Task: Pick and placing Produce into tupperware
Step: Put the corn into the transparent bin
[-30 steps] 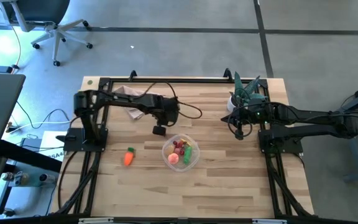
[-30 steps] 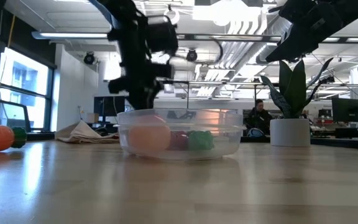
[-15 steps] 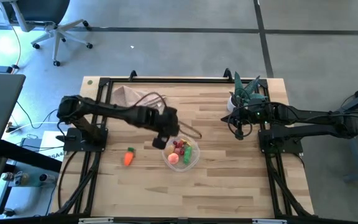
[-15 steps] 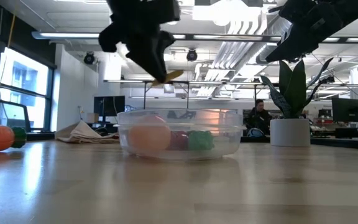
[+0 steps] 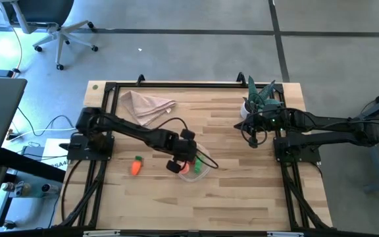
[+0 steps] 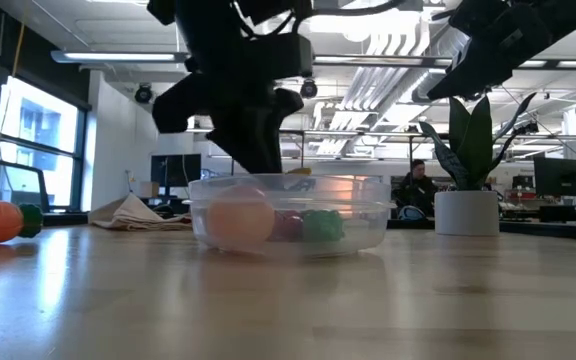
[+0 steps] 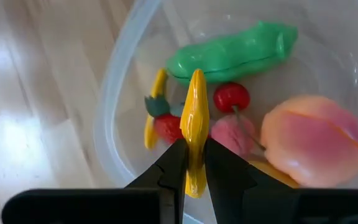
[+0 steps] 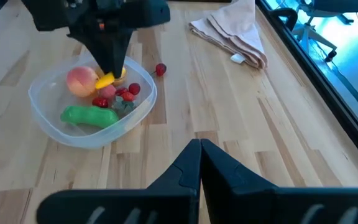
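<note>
1. The big wooden counter [image 5: 242,191] has two dark robot arms on it, one on each side.
2. The round clear plastic tub [image 8: 45,118] sits near the middle of the counter. It is already partly full, so I think a good bit of the job is done.
3. Inside the tub I can see a long green pepper [image 7: 232,53], a round pink and orange peach [image 7: 312,140], a little red cherry [image 7: 232,98], a small red strawberry [image 7: 166,126] and a thin yellow piece [image 7: 154,115] by the tub wall.
4. The left gripper [image 7: 191,165] hangs right over the tub. Its two fingers are squeezed tight on a long yellow banana-like piece [image 7: 195,118], which points down over the other food. It looks ready to be let go.
5. The right gripper [image 8: 199,155] waits by the green plant in a white pot [image 5: 255,99], well away from the tub. Its fingers are pressed together with nothing in them.
6. Still left, I think: the orange toy carrot [image 5: 135,166] lies on the counter beside the tub, and a tiny red berry [image 8: 160,69] sits just outside the tub, on the side toward the beige cloth napkin [image 8: 235,34].
</note>
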Tool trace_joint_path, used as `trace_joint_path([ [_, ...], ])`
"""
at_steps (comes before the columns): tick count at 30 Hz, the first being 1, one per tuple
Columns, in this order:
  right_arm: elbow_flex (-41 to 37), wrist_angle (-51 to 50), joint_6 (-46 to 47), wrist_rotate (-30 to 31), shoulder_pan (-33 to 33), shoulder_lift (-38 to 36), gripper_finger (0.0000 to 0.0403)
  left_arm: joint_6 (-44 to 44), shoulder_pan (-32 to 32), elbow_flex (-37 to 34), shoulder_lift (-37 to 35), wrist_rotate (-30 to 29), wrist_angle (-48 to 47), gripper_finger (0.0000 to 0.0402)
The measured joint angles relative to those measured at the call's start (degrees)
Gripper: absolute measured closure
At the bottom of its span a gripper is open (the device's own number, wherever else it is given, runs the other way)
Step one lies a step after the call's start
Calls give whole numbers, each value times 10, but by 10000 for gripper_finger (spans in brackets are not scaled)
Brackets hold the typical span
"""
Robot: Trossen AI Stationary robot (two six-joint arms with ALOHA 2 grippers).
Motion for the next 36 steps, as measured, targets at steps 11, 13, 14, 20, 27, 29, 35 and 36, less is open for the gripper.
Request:
trace_joint_path([
  [11, 0, -1, 0, 0, 0, 0, 403, -1, 0, 0, 19, 12, 3, 355],
  [13, 0, -1, 0, 0, 0, 0, 403, -1, 0, 0, 19, 12, 2, 355],
  [14, 0, 0, 0, 0, 0, 0, 403, -1, 0, 0, 19, 12, 2, 355],
  [20, 0, -1, 0, 0, 0, 0, 403, -1, 4, 0, 27, 25, -5, 355],
  [27, 0, 0, 0, 0, 0, 0, 403, -1, 4, 0, 27, 25, 1, 355],
  [29, 0, 0, 0, 0, 0, 0, 403, -1, 4, 0, 27, 25, 0, 353],
  [35, 0, 0, 0, 0, 0, 0, 403, 2, 4, 0, 27, 16, 0, 312],
  [36, 0, 0, 0, 0, 0, 0, 403, 5, 4, 0, 27, 16, 0, 304],
])
